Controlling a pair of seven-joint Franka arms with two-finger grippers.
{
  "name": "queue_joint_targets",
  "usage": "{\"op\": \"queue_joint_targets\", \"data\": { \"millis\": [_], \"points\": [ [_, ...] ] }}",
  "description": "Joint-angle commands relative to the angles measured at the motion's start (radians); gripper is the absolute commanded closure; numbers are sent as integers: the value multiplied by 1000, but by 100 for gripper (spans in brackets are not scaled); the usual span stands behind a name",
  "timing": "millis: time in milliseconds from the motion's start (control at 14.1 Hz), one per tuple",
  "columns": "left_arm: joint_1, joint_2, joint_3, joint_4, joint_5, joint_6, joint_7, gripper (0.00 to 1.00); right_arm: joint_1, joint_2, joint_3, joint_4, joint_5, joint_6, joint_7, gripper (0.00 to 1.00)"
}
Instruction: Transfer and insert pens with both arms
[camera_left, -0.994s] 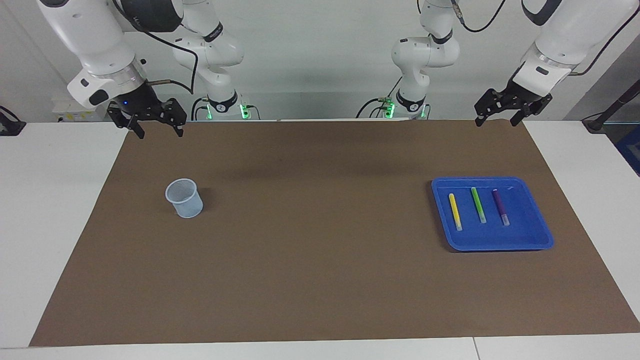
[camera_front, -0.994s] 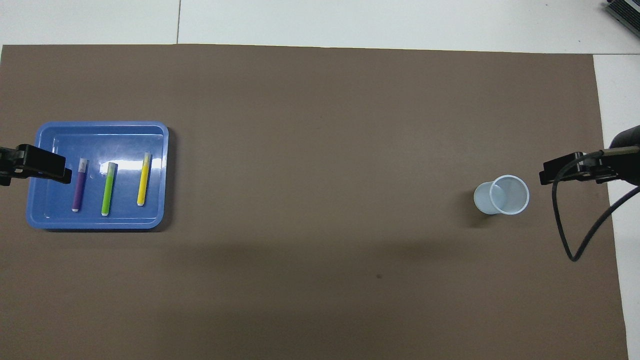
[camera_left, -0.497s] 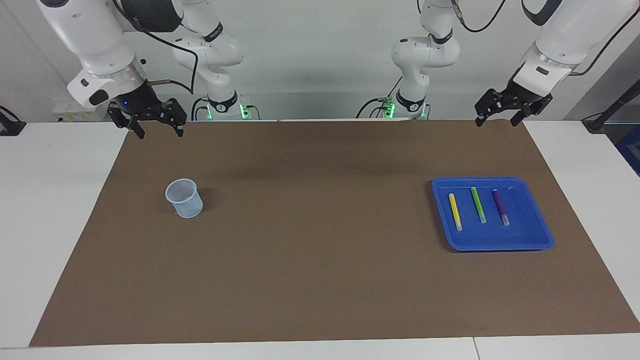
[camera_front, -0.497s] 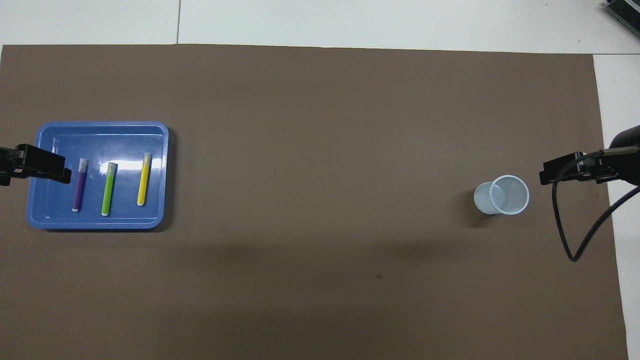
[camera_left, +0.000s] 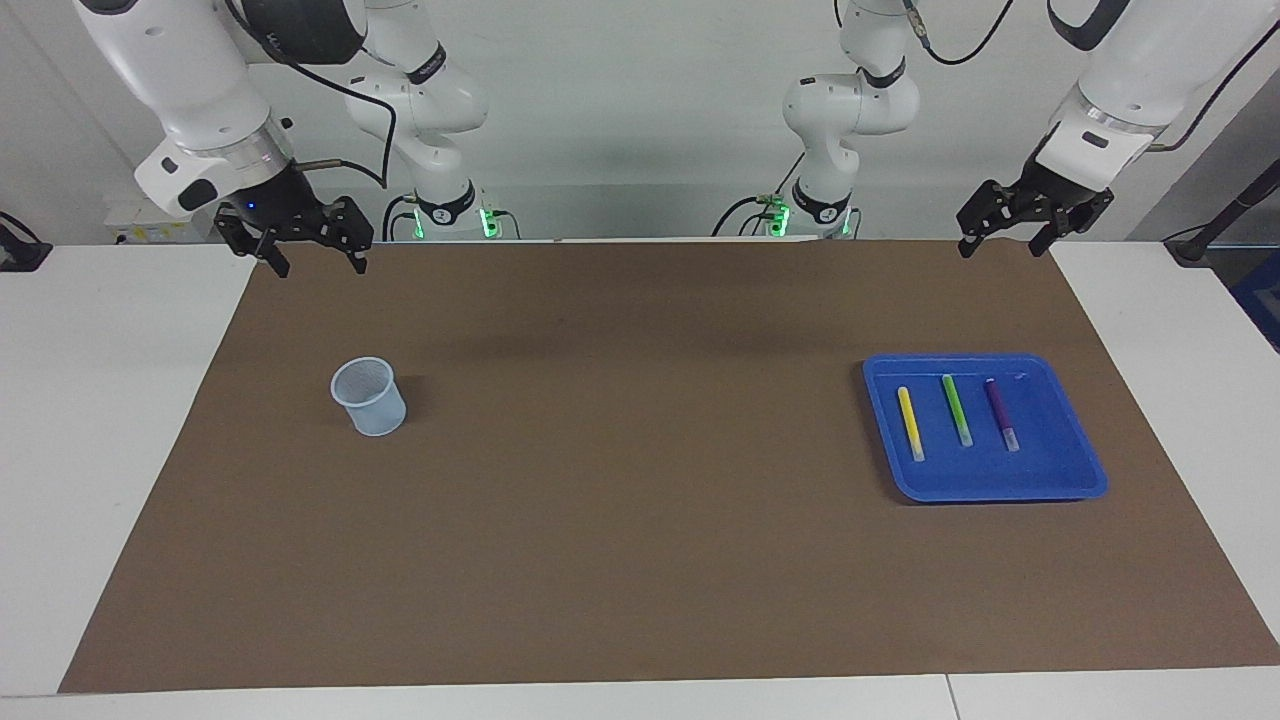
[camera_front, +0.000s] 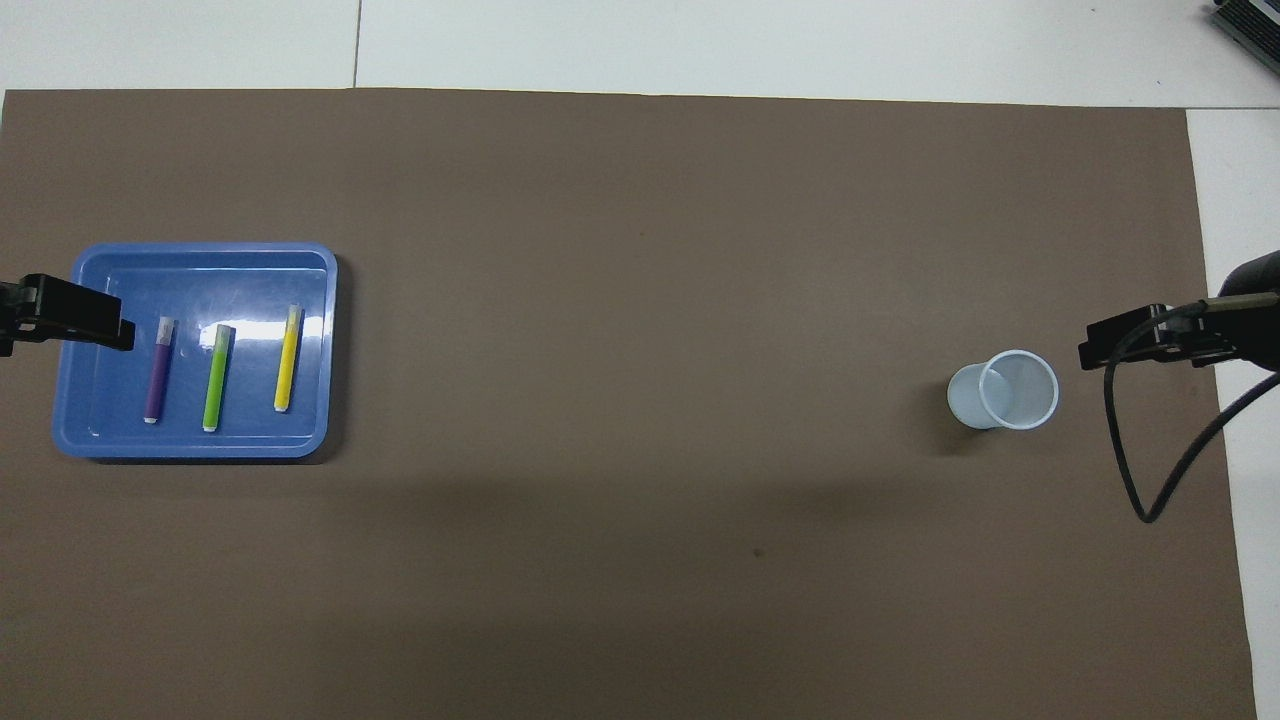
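Three pens lie side by side in a blue tray (camera_left: 1062, 472) (camera_front: 200, 262) toward the left arm's end: yellow (camera_left: 910, 424) (camera_front: 287, 358), green (camera_left: 957, 410) (camera_front: 215, 377) and purple (camera_left: 1001, 413) (camera_front: 157, 368). My left gripper (camera_left: 1002, 248) hangs open and empty, raised over the tray's edge at one side of the brown mat. In the overhead view one of its fingers (camera_front: 75, 312) overlaps the tray's rim. My right gripper (camera_left: 322, 268) waits open and empty over the mat's other side. A pale blue cup (camera_left: 369, 396) (camera_front: 1005, 390) stands upright toward the right arm's end.
Two smaller white arms (camera_left: 440, 120) (camera_left: 845, 110) with green-lit bases stand at the table's edge between my arms. A black cable (camera_front: 1150, 480) loops down from the right wrist beside the cup. White tabletop (camera_left: 110, 450) borders the mat.
The left gripper has barely moved. The right arm, pens, tray and cup have not moved.
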Motion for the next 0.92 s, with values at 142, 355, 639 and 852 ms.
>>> {"op": "queue_joint_targets", "data": {
  "millis": [142,355,639,852],
  "points": [
    [-1,-21,2,-82,17,85,-41,0,-10,-14,2,-6,24,-9,5,0],
    [-1,-27,3,-166,17,155,-61,0,-10,-14,2,-6,24,-9,5,0],
    [0,-25,3,-266,17,237,-64,0,-10,-14,2,-6,24,-7,5,0],
    [2,-19,3,-343,17,332,-59,0,-10,-14,2,-6,24,-7,5,0]
  ]
}}
